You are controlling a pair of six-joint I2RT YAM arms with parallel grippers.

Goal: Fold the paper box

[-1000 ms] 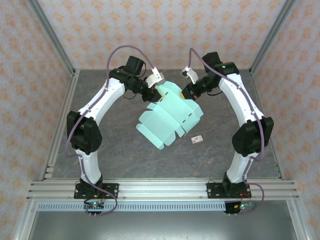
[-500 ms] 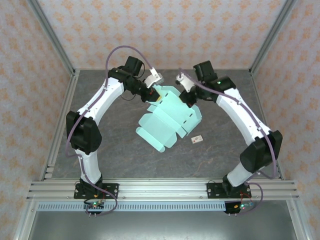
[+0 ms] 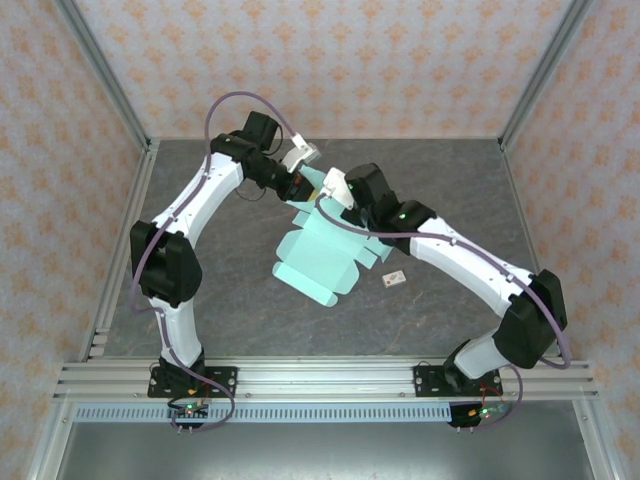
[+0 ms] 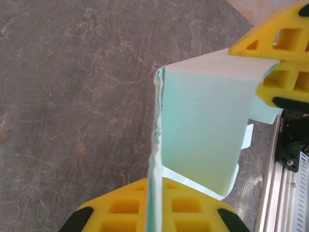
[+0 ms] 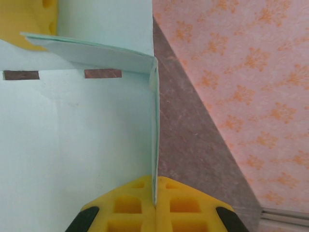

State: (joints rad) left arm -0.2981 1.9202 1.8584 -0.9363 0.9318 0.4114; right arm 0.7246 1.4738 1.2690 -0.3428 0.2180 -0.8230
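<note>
The paper box [image 3: 318, 258] is a pale mint-green die-cut sheet lying partly flat in the middle of the table, its far end lifted. At that far end my left gripper [image 3: 302, 188] is shut on the thin edge of the paper box [image 4: 203, 130], the card pinched between its yellow pads [image 4: 125, 208]. Right beside it, my right gripper [image 3: 332, 204] is shut on another raised panel of the paper box [image 5: 96, 145], which stands folded upright from the sheet. In each wrist view the other gripper's yellow fingers [image 4: 280, 43] hold the card away from the folded corner.
A tiny white tag with a red mark [image 3: 394, 278] lies on the grey table [image 3: 450, 190] just right of the sheet. Patterned walls and aluminium posts [image 3: 100, 80] close in the back and sides. The right arm [image 3: 450, 250] reaches diagonally over the table's right half.
The right arm has turned its gripper, keeping it close beside the left gripper. The left gripper has shut on the card's far edge. The sheet's flat part has barely moved.
</note>
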